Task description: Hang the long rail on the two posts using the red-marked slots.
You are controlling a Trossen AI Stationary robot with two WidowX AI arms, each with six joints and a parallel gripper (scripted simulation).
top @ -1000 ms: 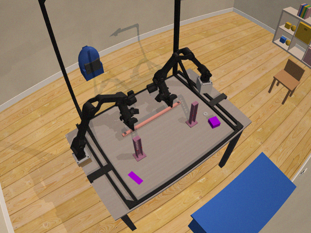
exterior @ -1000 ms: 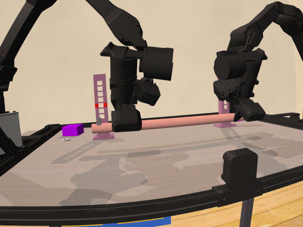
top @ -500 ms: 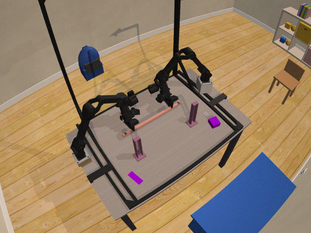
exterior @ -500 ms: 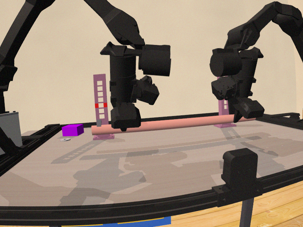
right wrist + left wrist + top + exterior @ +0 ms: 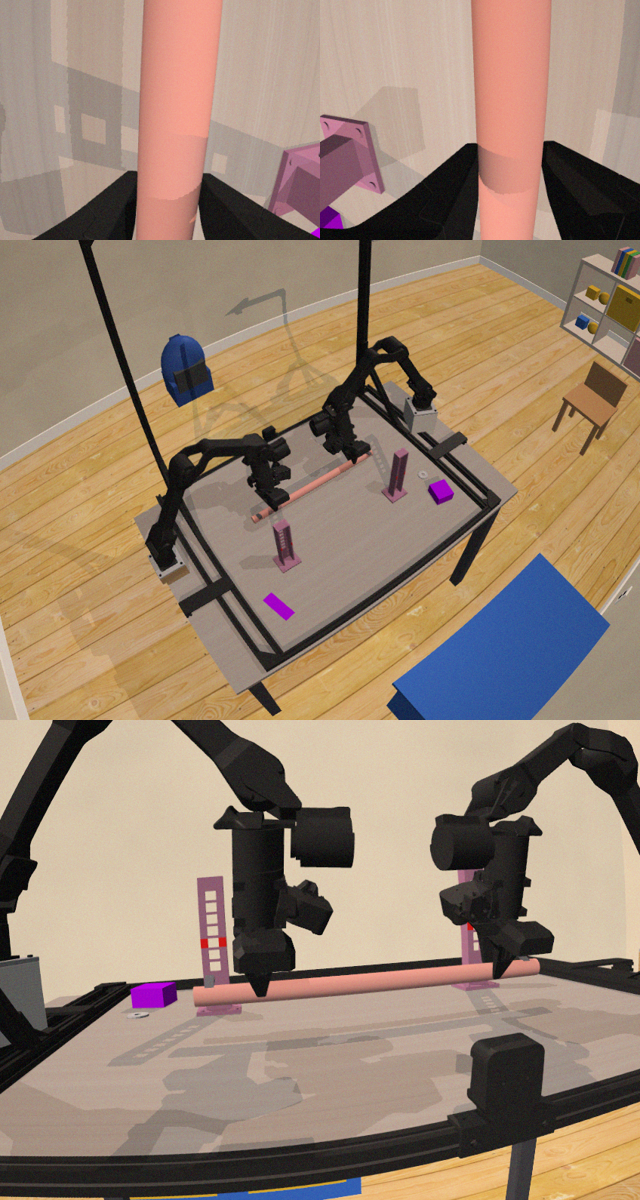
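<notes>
above the table [image 5: 351,544] [image 5: 336,1091], the rail [image 5: 315,484] [image 5: 372,982] [image 5: 512,75] [image 5: 177,75] hangs between 2 grippers, apart from both posts. the left gripper [image 5: 355,459] [image 5: 259,993] [image 5: 509,153] is clamped on it near 1 end, the right gripper [image 5: 275,506] [image 5: 499,975] [image 5: 167,182] near the other. a grey hook [image 5: 209,981] shows at the left end. the left post [image 5: 398,472] [image 5: 210,882] [image 5: 343,162] and right post [image 5: 281,524] [image 5: 466,949] [image 5: 302,181] stand upright, each with a column of slots; on the left post, the red-marked slot has nothing in it.

the purple box [image 5: 441,490] [image 5: 149,995] [image 5: 330,219] and the ring [image 5: 419,475] [image 5: 130,1015] lie near the left post, outside the space between the posts. a flat purple patch [image 5: 278,606] [image 5: 316,232] lies near the right post.

across the room, the shelf [image 5: 599,261] holds a yellow bin [image 5: 623,312], a yellow cube [image 5: 592,292] and a blue cube [image 5: 582,321], with books [image 5: 625,263] on top. a chair [image 5: 589,402] stands near it.
</notes>
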